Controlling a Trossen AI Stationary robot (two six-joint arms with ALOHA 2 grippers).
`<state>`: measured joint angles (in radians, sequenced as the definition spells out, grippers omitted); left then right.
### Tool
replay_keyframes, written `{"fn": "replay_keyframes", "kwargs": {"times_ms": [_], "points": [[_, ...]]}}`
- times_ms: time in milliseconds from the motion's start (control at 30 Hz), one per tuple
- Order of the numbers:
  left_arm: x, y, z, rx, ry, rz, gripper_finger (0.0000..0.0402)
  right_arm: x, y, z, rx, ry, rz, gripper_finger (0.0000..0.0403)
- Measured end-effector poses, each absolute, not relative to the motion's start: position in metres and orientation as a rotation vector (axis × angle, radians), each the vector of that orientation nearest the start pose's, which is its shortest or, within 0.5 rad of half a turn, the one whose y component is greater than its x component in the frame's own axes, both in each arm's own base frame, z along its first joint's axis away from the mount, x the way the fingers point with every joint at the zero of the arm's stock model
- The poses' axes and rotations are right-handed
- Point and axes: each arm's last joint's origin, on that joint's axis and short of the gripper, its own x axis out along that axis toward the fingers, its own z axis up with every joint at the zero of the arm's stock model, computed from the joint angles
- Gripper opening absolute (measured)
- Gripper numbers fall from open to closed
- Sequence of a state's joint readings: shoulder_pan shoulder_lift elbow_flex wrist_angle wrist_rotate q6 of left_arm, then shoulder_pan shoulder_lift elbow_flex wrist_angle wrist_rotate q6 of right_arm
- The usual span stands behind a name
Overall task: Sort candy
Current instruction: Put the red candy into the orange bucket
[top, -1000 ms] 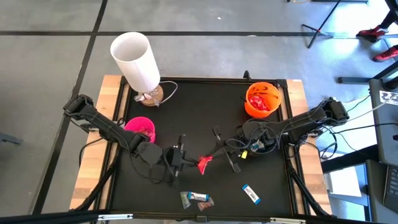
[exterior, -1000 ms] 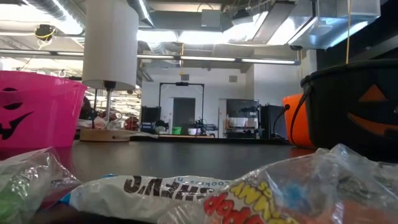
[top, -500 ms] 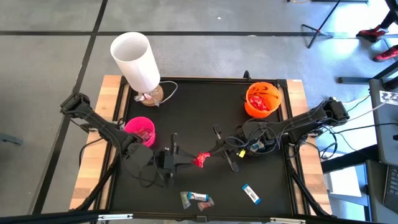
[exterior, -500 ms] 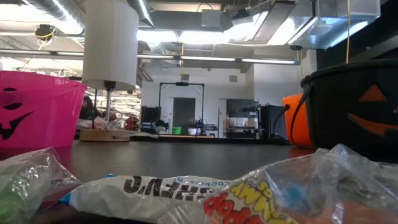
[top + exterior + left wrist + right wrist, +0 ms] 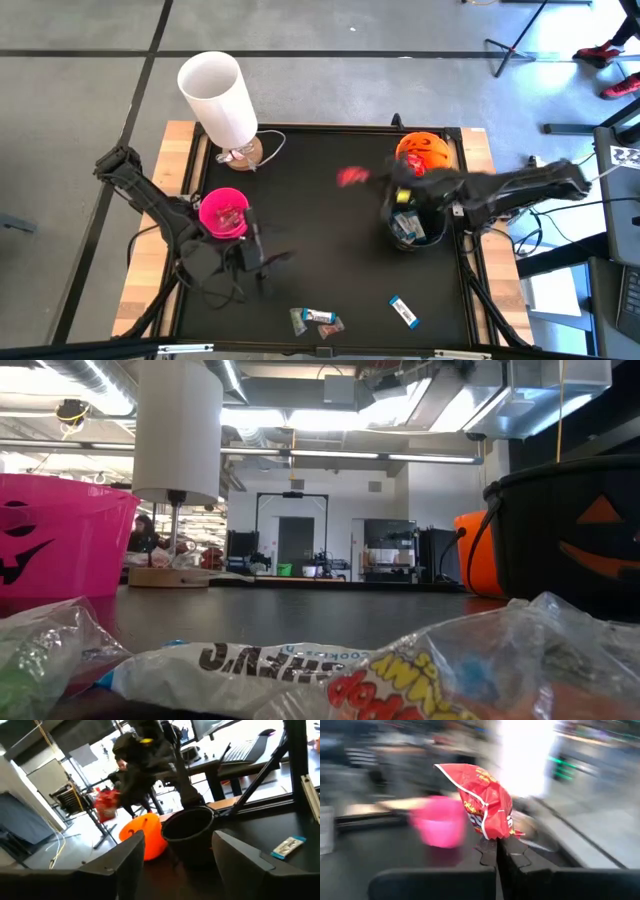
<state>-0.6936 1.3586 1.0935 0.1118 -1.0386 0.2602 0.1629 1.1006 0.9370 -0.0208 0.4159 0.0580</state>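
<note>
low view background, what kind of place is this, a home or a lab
Most likely a lab or workshop, not a home: exposed ceiling ducts, long strip lights and equipment racks fill the room behind the table. The left wrist view adds a desk with a keyboard.

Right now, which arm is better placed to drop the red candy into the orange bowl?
The right. Its fingers are shut on the red candy, lifted above the table close to the orange bowl. The left gripper is open and empty, low beside the pink bowl.
</note>
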Motion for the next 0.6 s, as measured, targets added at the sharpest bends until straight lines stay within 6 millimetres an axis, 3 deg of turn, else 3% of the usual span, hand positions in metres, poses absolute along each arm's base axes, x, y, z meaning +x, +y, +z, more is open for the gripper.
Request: {"fn": "replay_keyframes", "kwargs": {"times_ms": [167, 233, 433, 600], "points": [[0.244, -0.172, 0.339, 0.328, 0.160, 0.326, 0.0221, 0.178, -0.016, 0.339, 0.078, 0.351, -0.752, 0.0000], [0.244, -0.171, 0.337, 0.327, 0.171, 0.329, 0.0221, 0.157, -0.029, 0.334, 0.139, 0.409, -0.866, 0.0001], [0.250, -0.164, 0.336, 0.271, 0.173, 0.334, 0.0221, 0.119, -0.044, 0.333, 0.309, 0.452, -0.915, 0.0020], [0.250, -0.165, 0.336, 0.231, 0.169, 0.299, 0.0220, 0.106, -0.043, 0.334, 0.306, 0.468, -0.903, 0.0083]]}}
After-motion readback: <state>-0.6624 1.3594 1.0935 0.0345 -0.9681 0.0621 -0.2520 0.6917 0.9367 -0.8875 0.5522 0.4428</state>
